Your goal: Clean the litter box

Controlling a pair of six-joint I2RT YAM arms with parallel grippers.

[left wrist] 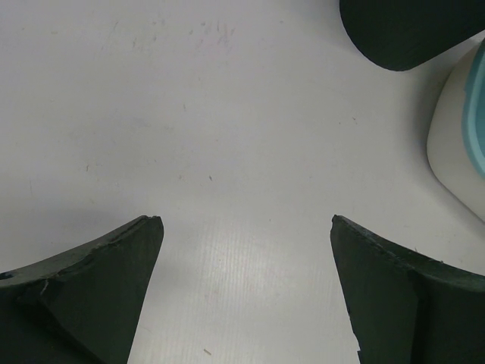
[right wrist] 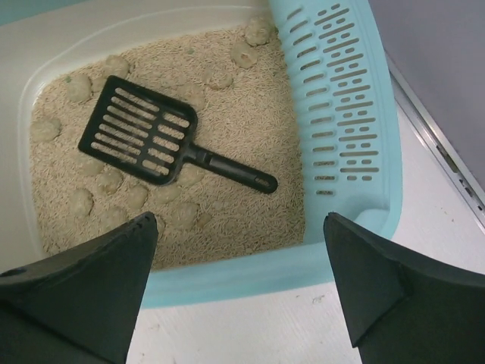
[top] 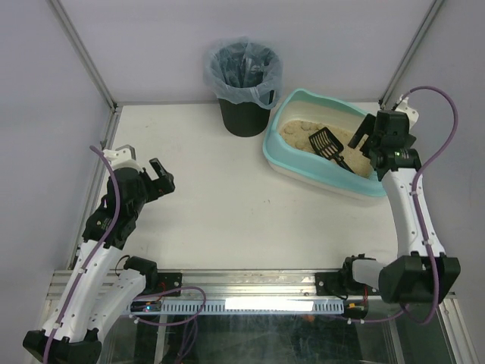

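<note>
The light teal litter box (top: 284, 121) (right wrist: 345, 106) stands at the back right of the table, holding beige litter with several clumps. On the litter lies a black slotted scoop (top: 326, 144) (right wrist: 155, 136), its handle pointing toward the slotted end of the tray. My right gripper (top: 365, 133) (right wrist: 241, 220) hovers open just over the box's near rim, with nothing between its fingers. Far off at the left, my left gripper (top: 161, 176) (left wrist: 246, 220) stands open and empty above bare table.
A black round bin (top: 244, 80) (left wrist: 409, 30) with a translucent bluish bag liner stands left of the box at the back. White walls with metal posts close in the table's back and sides. White tabletop (top: 220, 205) spreads between the arms.
</note>
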